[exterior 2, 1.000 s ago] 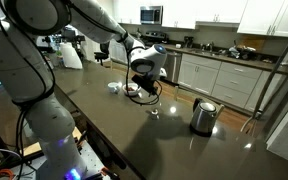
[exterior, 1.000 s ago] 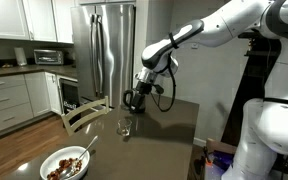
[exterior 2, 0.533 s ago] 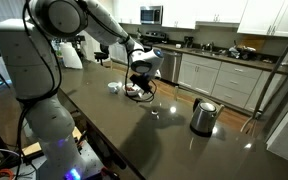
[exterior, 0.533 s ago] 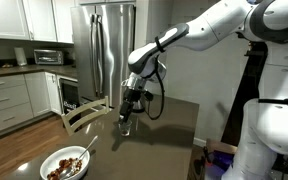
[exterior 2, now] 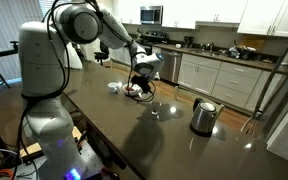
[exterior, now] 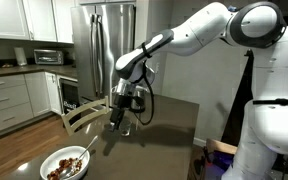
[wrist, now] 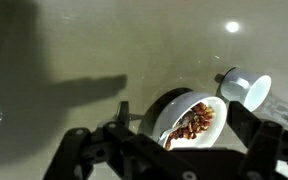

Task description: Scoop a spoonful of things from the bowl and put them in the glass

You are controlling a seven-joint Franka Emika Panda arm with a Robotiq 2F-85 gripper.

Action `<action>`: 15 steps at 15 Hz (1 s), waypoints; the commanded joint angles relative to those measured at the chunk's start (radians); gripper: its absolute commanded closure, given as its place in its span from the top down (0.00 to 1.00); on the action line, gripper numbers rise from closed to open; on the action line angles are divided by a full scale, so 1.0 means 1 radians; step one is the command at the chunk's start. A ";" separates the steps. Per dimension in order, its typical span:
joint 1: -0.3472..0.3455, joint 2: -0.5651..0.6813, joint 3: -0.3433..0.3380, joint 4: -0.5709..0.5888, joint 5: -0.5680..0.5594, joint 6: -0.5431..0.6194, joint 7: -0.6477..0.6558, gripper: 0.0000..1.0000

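Bowl: white bowl (wrist: 160,108) on the dark table (exterior: 174,120). I use it as my landmark. It also shows at the near corner in an exterior view (exterior: 46,166).
Bowl contents: a heap of brown, reddish pieces (wrist: 192,122) sits mid-bowl with white wall showing around it. I can't tell what the pieces are.
Spoon: white spoon (wrist: 246,88) rests on the bowl's rim, with its round end inside the bowl among the pieces. In an exterior view it slants up out of the bowl (exterior: 84,153).
Gripper: my gripper (wrist: 174,150) hangs above the table with its fingers spread wide and nothing between them. From the wrist, the bowl shows in the gap between the fingers, lower down and untouched. The exterior views put it up off the table (exterior: 116,118) and short of the bowl, near the glass.
Glass: clear glass (exterior 2: 154,109) stands upright on the table beside the bowl and apart from it, on the side toward the metal kettle.
Glass contents: too small and see-through to tell.
Metal kettle: shiny kettle (exterior 2: 203,116) stands beyond the glass and well apart from the bowl. Its inside is not visible.
Background: steel fridge (exterior: 104,50) sits past the kettle's end of the table, and a pale chair back (exterior: 84,115) along its long side.
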 commanded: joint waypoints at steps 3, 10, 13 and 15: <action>-0.034 0.024 0.039 0.023 -0.015 -0.013 -0.008 1.00; -0.031 0.043 0.064 0.021 0.053 0.042 0.035 1.00; -0.027 0.061 0.076 0.026 0.084 0.087 0.036 1.00; -0.028 0.078 0.084 0.032 0.084 0.112 0.021 1.00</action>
